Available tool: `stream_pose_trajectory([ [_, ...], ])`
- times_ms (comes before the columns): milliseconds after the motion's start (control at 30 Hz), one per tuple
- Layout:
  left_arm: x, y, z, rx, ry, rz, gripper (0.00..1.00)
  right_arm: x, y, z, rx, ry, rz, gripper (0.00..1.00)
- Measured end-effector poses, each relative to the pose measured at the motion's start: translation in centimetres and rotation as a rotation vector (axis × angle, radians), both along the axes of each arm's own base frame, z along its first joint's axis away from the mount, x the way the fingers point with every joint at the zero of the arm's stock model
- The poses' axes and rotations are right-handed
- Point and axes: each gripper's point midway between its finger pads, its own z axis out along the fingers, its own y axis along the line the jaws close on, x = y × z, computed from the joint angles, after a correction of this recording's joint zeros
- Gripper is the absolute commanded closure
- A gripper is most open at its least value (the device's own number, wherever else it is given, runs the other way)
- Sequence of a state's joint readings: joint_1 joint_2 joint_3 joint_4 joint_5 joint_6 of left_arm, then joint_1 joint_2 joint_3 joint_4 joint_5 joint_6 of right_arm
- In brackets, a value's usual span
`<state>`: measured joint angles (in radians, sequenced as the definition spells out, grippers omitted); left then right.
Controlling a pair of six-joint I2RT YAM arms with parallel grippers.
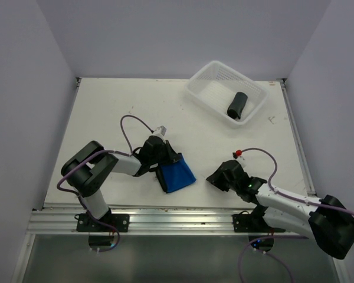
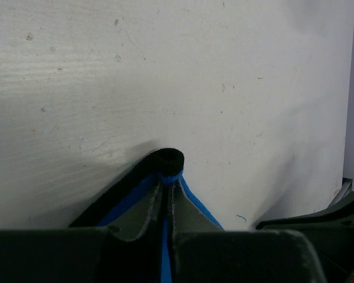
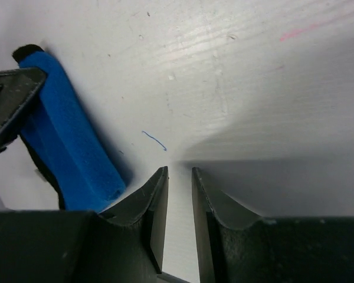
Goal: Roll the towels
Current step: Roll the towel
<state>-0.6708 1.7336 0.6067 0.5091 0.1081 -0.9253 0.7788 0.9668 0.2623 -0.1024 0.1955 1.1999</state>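
Between the left claw (image 2: 165,187) fingers: black-edged corner of the blue towel (image 2: 130,203), pinched tight, jaws closed on the cloth.
Right claw (image 3: 180,177): narrow gap, nothing in it, tips low over the bare counter (image 3: 253,88).
Blue towel from right claw: just beside it, to its left and slightly ahead; looks apart, not touching.
Blue towel from left claw: spreads out from the tips and below them, loosely folded, not a roll yet.
Long axis: in the right wrist view a thick blue band runs from near the right claw's left finger away ahead-left, toward the left claw.
Nearer arm: left already has it; right is near, facing the free end.
Next move (judgement): right claw probably goes left to pin or catch the free end so the cloth can be turned over along that band. The leftward offset is what matters.
Basket (image 1: 192,88): well ahead of the right claw, on the far side of the counter.
Basket contents: one dark towel roll (image 1: 238,105) lying on its side; nothing else seen inside.
Progress (judgement): one towel done, blue one pending.
Risk: the corner pinch is thin and may slip.
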Motion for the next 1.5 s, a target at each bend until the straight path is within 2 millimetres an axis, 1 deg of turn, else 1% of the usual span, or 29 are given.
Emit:
stream_pose_trajectory([
  [33, 0.0, 0.0, 0.0, 0.001, -0.001, 0.002, 1.0, 0.0, 0.2, -0.3, 0.029, 0.018, -0.015, 0.72],
  [233, 0.0, 0.0, 0.0, 0.005, -0.006, 0.005, 1.0, 1.1, 3.4, -0.1, 0.202, 0.061, -0.012, 0.71],
  [300, 0.0, 0.0, 0.0, 0.005, -0.006, 0.006, 1.0, 1.3, 4.3, -0.1, 0.239, 0.07, 0.0, 0.7],
  [400, 0.0, 0.0, 0.0, 0.006, -0.007, 0.006, 1.0, 1.3, 5.0, 0.0, 0.272, 0.077, 0.014, 0.68],
  [800, 0.0, 0.0, 0.0, 0.008, -0.009, 0.007, 1.0, 1.2, 6.1, 1.0, 0.335, 0.079, 0.048, 0.66],
  [933, 0.0, 0.0, 0.0, 0.008, -0.009, 0.007, 1.0, 1.0, 6.3, 1.1, 0.346, 0.089, 0.052, 0.62],
  [1133, 0.0, 0.0, 0.0, 0.008, -0.009, 0.007, 1.0, 1.0, 6.5, 1.4, 0.368, 0.095, 0.05, 0.6],
  [1367, 0.0, 0.0, 0.0, 0.008, -0.009, 0.007, 1.0, 1.1, 7.2, 2.1, 0.407, 0.087, 0.061, 0.59],
  [1500, 0.0, 0.0, 0.0, 0.009, -0.01, 0.008, 1.0, 1.2, 7.7, 2.1, 0.406, 0.095, 0.073, 0.6],
])
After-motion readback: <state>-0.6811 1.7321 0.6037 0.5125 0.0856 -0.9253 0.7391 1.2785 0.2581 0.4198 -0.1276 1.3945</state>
